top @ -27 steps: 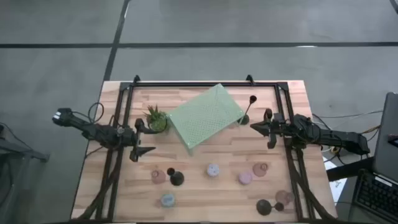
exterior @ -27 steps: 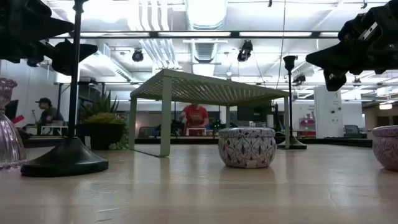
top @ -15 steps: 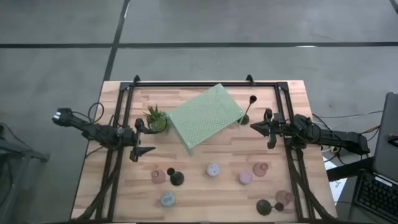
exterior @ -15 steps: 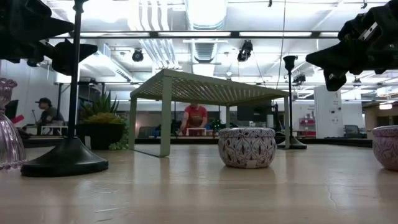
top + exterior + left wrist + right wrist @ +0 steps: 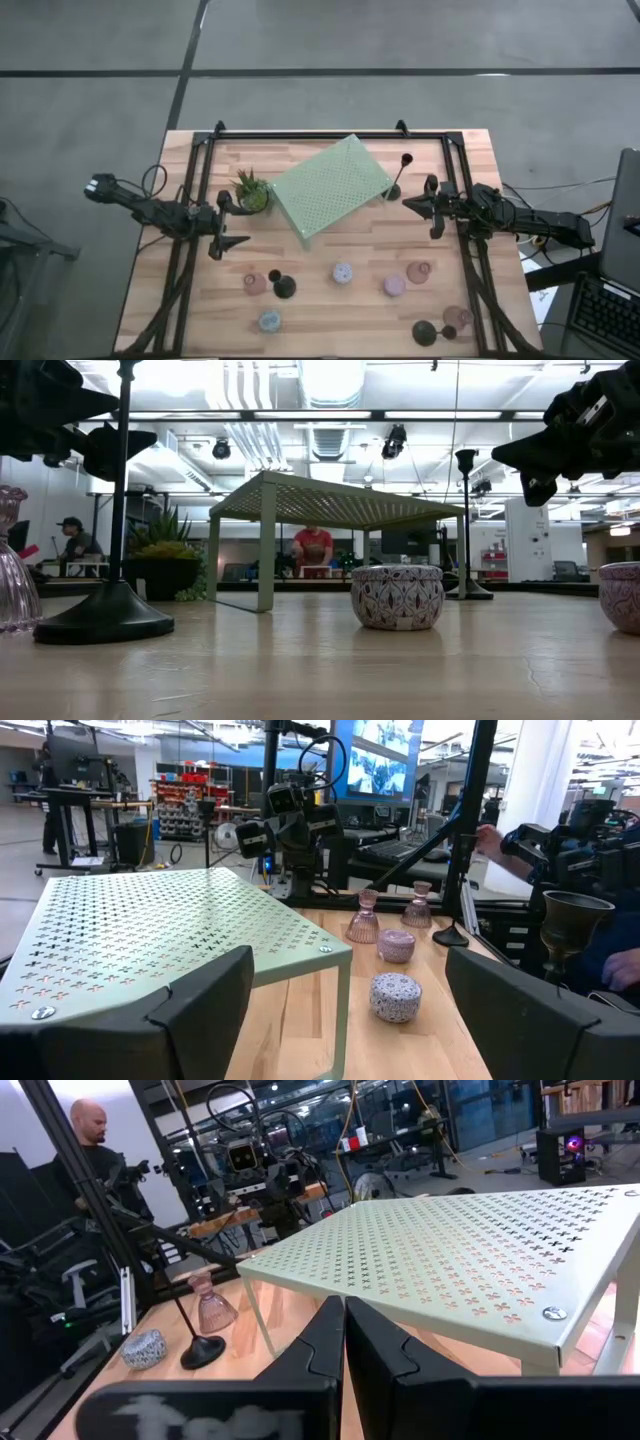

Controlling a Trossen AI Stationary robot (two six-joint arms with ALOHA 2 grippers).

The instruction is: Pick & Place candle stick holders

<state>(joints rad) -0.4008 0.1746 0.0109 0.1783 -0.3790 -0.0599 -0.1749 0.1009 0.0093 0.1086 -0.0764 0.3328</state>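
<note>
A: Progress looks close to zero, I think. No candle stick holder is in any gripper. The left gripper (image 5: 232,224) hangs above the left side of the table (image 5: 330,310), and in its wrist view the two fingers (image 5: 200,990) stand wide apart with nothing between. The right gripper (image 5: 418,205) hangs at the right side, and its fingers (image 5: 375,1345) are pressed together, also with nothing in them.

B: And the holders, where are they?

A: Most lie in a loose row along the near part of the table. At the left there is a pinkish glass cup (image 5: 254,283) touching or just beside a black stick holder (image 5: 284,288), with a blue puck (image 5: 269,321) nearer the edge. A patterned puck (image 5: 343,273) sits in the middle. To the right are a pink puck (image 5: 394,287) and another glass cup (image 5: 419,271), then a second black stick (image 5: 424,332) with a cup (image 5: 458,318) at the corner. The third stick (image 5: 398,178) stands apart, near the far right corner of the green perforated stand (image 5: 330,187).

B: So all is left to do?

A: I judge so. Where they must go is not shown.

B: What is unclear?

A: From above I cannot tell whether the close pairs touch. In the low view the cup at the left edge (image 5: 12,565) is cut off, and the plant (image 5: 251,190) is half hidden behind a stick.
</note>
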